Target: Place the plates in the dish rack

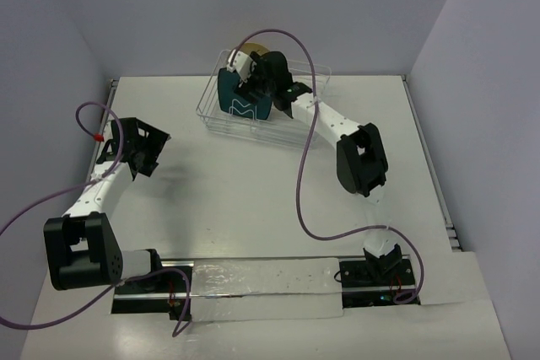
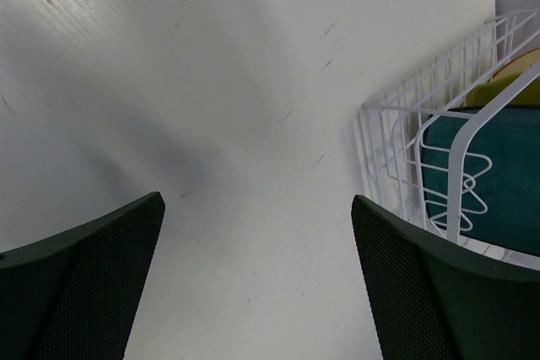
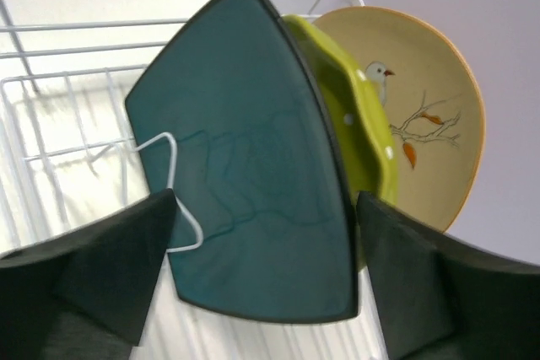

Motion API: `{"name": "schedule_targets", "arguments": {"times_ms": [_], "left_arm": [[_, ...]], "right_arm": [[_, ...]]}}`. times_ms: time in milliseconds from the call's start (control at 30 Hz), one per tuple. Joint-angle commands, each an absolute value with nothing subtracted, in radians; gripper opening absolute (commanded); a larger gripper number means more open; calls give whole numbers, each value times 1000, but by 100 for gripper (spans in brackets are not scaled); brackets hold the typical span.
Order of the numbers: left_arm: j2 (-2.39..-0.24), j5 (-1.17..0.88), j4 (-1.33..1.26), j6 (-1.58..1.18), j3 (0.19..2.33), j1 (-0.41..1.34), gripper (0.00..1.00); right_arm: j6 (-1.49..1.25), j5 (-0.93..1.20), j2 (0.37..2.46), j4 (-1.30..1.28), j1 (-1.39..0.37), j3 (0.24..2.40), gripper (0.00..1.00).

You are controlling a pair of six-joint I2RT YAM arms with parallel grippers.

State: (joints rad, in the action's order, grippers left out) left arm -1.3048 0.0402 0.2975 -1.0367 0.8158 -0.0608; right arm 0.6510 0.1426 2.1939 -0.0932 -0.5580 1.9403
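The silvery wire dish rack (image 1: 209, 112) stands at the back of the table. Three plates stand upright in it, one behind another: the dark teal plate (image 3: 253, 183) in front, the lime-green plate (image 3: 354, 132) in the middle, the beige plate (image 3: 422, 107) with a bird motif at the back. My right gripper (image 3: 266, 267) is open, its fingers apart on either side of the teal plate (image 1: 240, 94) without gripping it. My left gripper (image 2: 257, 267) is open and empty over bare table, left of the rack (image 2: 405, 124).
The room's walls close in the table's far, left and right edges. The right arm's purple cable (image 1: 305, 149) loops over the table's middle. The left arm's cable (image 1: 89, 115) arcs at the left edge.
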Motion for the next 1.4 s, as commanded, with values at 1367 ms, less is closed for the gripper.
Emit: {"name": "schedule_targets", "arguments": {"times_ms": [1367], "left_arm": [[-932, 259, 408, -929, 830, 77, 99]], "right_arm": [[-611, -460, 549, -265, -204, 547, 100]]}}
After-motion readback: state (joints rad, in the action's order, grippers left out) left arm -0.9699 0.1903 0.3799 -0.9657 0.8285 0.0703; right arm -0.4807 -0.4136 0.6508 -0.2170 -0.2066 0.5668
